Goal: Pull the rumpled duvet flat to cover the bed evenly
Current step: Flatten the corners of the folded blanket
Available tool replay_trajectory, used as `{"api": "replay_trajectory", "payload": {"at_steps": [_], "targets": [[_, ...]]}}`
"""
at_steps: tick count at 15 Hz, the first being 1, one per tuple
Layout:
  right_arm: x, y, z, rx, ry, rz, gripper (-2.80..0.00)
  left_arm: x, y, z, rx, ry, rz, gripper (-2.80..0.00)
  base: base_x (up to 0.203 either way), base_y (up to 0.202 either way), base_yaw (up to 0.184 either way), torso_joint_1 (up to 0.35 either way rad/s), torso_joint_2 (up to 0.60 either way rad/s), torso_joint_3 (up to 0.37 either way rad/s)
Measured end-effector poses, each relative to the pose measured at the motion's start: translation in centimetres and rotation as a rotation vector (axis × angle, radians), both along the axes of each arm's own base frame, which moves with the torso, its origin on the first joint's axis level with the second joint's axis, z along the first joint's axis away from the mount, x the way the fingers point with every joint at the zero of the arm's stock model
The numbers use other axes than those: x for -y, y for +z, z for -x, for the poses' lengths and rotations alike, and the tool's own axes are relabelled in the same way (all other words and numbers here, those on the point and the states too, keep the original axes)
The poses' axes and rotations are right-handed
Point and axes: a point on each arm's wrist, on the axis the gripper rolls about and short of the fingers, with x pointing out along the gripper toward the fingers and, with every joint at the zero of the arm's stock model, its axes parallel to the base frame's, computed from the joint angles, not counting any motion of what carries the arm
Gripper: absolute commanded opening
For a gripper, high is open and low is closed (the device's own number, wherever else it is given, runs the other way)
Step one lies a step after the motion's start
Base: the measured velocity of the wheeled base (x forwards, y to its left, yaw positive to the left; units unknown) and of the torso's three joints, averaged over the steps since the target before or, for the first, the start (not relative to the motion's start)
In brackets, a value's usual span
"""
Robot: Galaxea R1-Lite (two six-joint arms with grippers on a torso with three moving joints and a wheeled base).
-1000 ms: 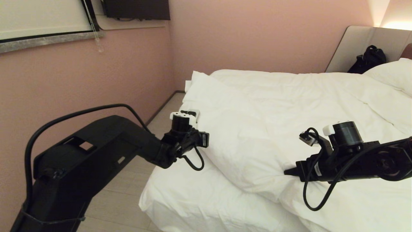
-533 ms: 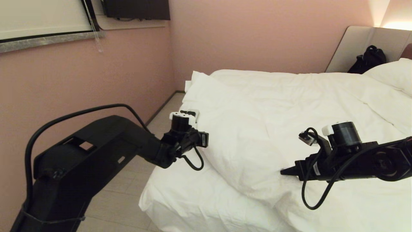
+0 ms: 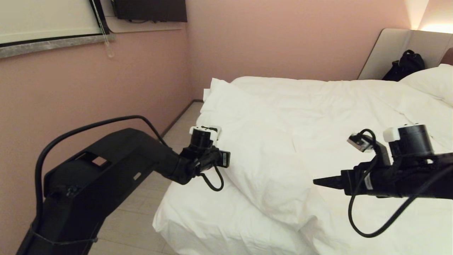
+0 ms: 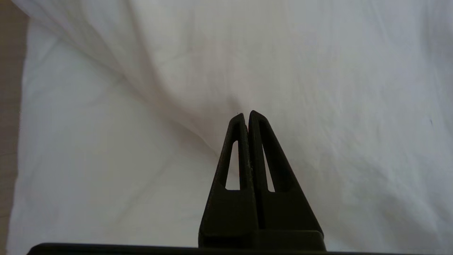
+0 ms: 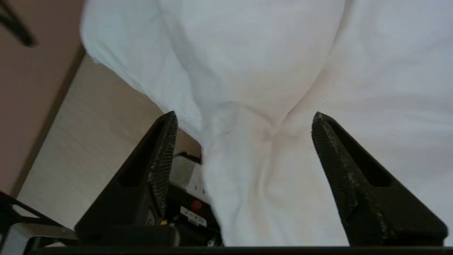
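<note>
The white, wrinkled duvet (image 3: 283, 141) lies bunched across the bed (image 3: 198, 219), its puffy lower edge short of the foot, where bare sheet shows. My right gripper (image 3: 318, 182) hovers over that edge, pointing left. In the right wrist view this gripper (image 5: 242, 115) is open wide, with a raised fold of duvet (image 5: 254, 159) lying loose between the jaws. The left arm's wrist (image 3: 212, 159) is at the duvet's left side and hides the fingers there. In the left wrist view the left gripper (image 4: 246, 114) is shut with nothing between the jaws, its tips close to the duvet (image 4: 283, 53).
A pink wall (image 3: 88, 88) runs close along the bed's left side, with a narrow strip of floor (image 3: 141, 212) between. A pillow (image 3: 431, 81), a padded headboard (image 3: 396, 49) and a black bag (image 3: 405, 65) are at the far right.
My right gripper has opened, let go of the duvet fold, and drawn back to the right and slightly up. The left arm has barely shifted.
</note>
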Motion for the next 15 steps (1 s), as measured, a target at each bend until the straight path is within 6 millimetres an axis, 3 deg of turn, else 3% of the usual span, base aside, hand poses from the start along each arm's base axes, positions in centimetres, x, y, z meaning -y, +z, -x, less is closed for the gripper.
{"api": "replay_trajectory", "payload": {"at_steps": [4,8,10,12,15], "targets": [[1.1,5.1,6.8,0.191,-0.028,-0.068,-2.80,0.5,-0.2,0.1,-0.048,-0.012,-0.011,-2.80,0.000,0.000,0.000,0.000,0.00,0.000],[2.6,8.8,15.8,0.403,-0.059,-0.158,-2.80,1.4,-0.7,0.3,-0.119,-0.019,-0.020,-2.80,0.000,0.000,0.000,0.000,0.00,0.000],[3.4,9.0,20.5,0.484,-0.088,-0.202,-2.80,1.6,-0.6,0.1,-0.166,-0.003,-0.006,-2.80,0.000,0.000,0.000,0.000,0.00,0.000],[4.2,8.0,24.6,0.528,-0.132,-0.235,-2.80,1.7,-0.1,-0.1,-0.193,0.005,0.006,-2.80,0.000,0.000,0.000,0.000,0.00,0.000],[4.9,5.8,28.3,0.528,-0.213,-0.263,-2.80,2.3,0.8,-0.4,-0.224,0.010,0.027,-2.80,0.000,0.000,0.000,0.000,0.00,0.000]]}}
